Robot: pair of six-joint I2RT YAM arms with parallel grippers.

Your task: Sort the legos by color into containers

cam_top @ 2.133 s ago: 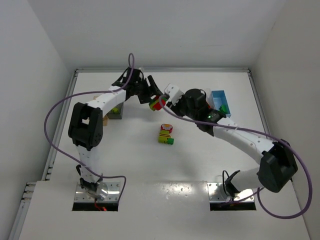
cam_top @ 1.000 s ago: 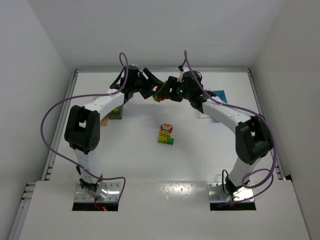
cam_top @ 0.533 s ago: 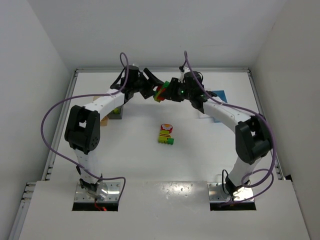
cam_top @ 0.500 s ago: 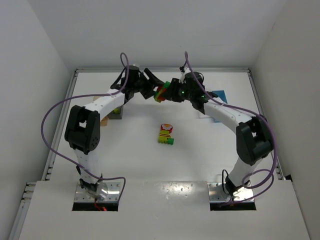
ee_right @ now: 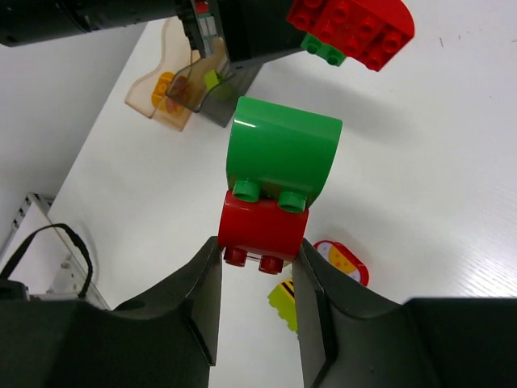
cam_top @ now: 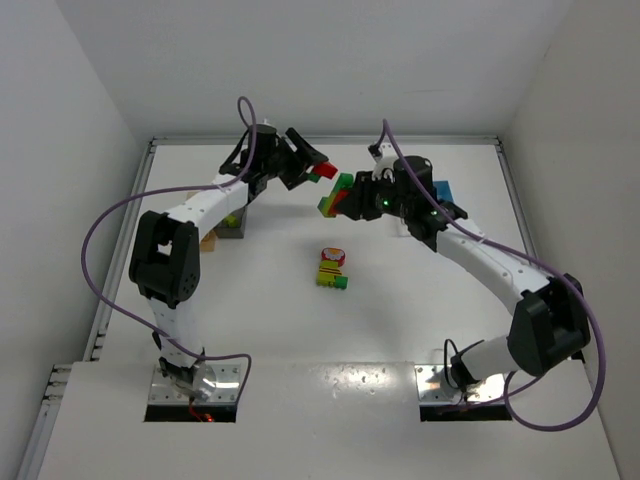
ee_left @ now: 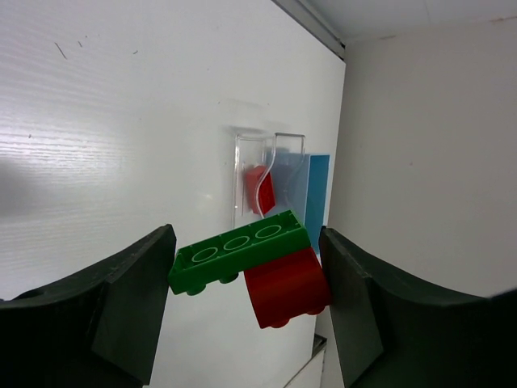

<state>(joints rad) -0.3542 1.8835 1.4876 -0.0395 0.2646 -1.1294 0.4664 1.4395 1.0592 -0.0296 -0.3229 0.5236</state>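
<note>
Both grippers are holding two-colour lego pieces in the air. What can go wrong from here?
1. Colours not separated: the left gripper holds a green plate stuck to a red rounded brick, and the right gripper holds a red block with a green curved brick on it. Binning either as is would mix colours.
2. In the left wrist view the red rounded brick hangs under the tilted plate, apparently held mainly by its studs. It might drop off.

Arms extended, left end effector (cam_top: 315,168), right end effector (cam_top: 343,199), both clamped
</note>
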